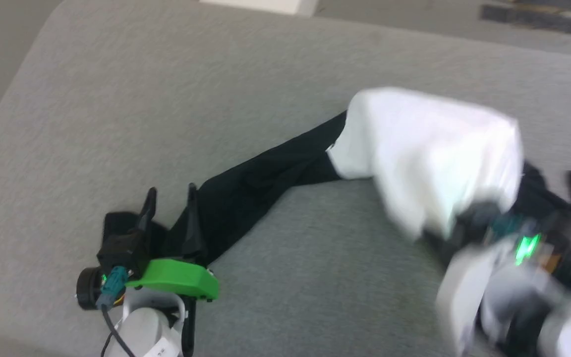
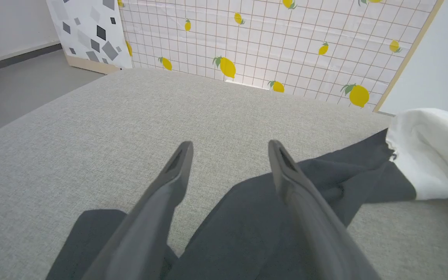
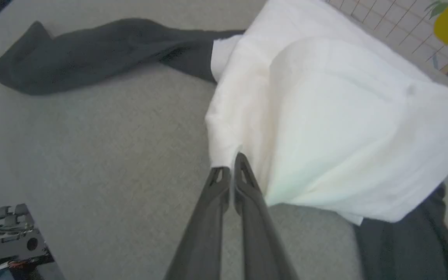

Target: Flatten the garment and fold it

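The garment lies on a grey padded surface (image 1: 176, 99). Its white body (image 1: 434, 148) is bunched and raised at the right, and one black sleeve (image 1: 256, 183) stretches down to the lower left. My left gripper (image 1: 170, 197) stands open at the sleeve's end, and the black sleeve (image 2: 247, 217) lies under and between its fingers. My right gripper (image 3: 230, 167) is shut on a corner of the white cloth (image 3: 325, 116), which hangs lifted from its tips. In the head view the right arm (image 1: 513, 277) is blurred, with its fingers showing dark at the cloth's lower edge.
A grid panel printed with lemons (image 2: 286, 42) and a panel with grey shapes (image 2: 88, 31) stand past the far edge. Grey floor (image 2: 21, 85) lies off the surface's left side. A white box (image 1: 265, 5) shows at the top of the head view.
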### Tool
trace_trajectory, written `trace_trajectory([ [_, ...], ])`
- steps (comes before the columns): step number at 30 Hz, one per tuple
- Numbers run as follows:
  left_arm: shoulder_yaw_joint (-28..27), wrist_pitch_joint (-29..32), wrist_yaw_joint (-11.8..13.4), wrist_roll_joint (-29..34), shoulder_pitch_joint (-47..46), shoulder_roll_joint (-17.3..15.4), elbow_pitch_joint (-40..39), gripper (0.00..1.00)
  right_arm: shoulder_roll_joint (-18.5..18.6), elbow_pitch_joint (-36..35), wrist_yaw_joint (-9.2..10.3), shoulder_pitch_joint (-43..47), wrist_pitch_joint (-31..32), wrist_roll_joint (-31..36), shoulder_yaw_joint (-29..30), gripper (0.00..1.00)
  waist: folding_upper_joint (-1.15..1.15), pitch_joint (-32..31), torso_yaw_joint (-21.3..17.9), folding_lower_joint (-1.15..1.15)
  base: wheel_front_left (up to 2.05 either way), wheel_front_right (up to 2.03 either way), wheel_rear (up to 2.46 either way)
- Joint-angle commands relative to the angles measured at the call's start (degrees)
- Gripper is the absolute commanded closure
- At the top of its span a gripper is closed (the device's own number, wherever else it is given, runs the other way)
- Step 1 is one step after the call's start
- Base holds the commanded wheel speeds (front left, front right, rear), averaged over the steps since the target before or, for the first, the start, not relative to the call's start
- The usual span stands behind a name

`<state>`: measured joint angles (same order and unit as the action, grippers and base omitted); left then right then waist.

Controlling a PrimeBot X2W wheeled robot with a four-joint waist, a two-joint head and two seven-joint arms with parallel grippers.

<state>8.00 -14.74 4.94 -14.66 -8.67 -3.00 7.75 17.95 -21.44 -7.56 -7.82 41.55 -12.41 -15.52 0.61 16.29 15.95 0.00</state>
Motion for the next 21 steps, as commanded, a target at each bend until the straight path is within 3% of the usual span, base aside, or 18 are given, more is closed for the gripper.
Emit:
trace_trajectory([
  [1, -0.7, -0.3, -0.5, 1.1, 0.8, 0.1, 0.2, 0.00, -1.3, -1.1, 0.08, 5.0, 1.6, -1.2, -0.3, 1.00, -0.61, -5.2, -5.9, 0.00, 0.00, 0.00, 0.00],
  [6, -2.3, -0.3, -1.6, 2.1, 1.8, 0.1, 0.7, 0.00, -5.0, 0.5, 0.08, 18.9, 7.6, -3.5, 1.6, 1.00, -0.61, -7.1, -8.2, 0.00, 0.00, 0.00, 0.00],
  [7, -2.6, -0.3, -1.7, 2.3, 2.1, 0.1, 0.8, 0.00, -5.8, 0.7, 0.08, 20.8, 8.6, -3.7, 2.4, 0.59, -0.61, -7.5, -8.7, 0.00, 0.00, 0.00, 0.00],
  [8, -2.8, -0.3, -1.8, 2.4, 2.4, 0.1, 0.8, 0.00, -6.4, 0.9, 0.08, 22.2, 9.5, -3.7, 3.1, 0.00, -0.61, -7.7, -9.1, 0.00, 0.00, 0.00, 0.00],
  [11, -3.2, -0.3, -2.2, 2.8, 3.2, 0.1, 1.1, 0.00, -8.5, 0.4, 0.08, 24.9, 11.1, -3.1, 6.1, 0.00, -0.61, -8.5, -10.2, 0.00, 0.00, 0.00, 0.00],
  [15, -3.4, -0.3, -2.7, 3.1, 3.6, 0.1, 1.4, 0.00, -10.7, -2.0, 0.08, 23.7, 4.7, -1.2, 10.2, 0.00, -0.61, -9.1, -11.1, 0.00, 0.00, 0.00, 0.00],
  [21, -2.5, -0.3, -3.2, 3.2, 3.2, 0.1, 1.4, 0.00, -14.5, -0.4, 0.08, 19.0, -16.7, 1.8, 19.3, 0.00, -0.61, -9.1, -11.8, 0.00, 0.00, 0.00, 0.00],
])
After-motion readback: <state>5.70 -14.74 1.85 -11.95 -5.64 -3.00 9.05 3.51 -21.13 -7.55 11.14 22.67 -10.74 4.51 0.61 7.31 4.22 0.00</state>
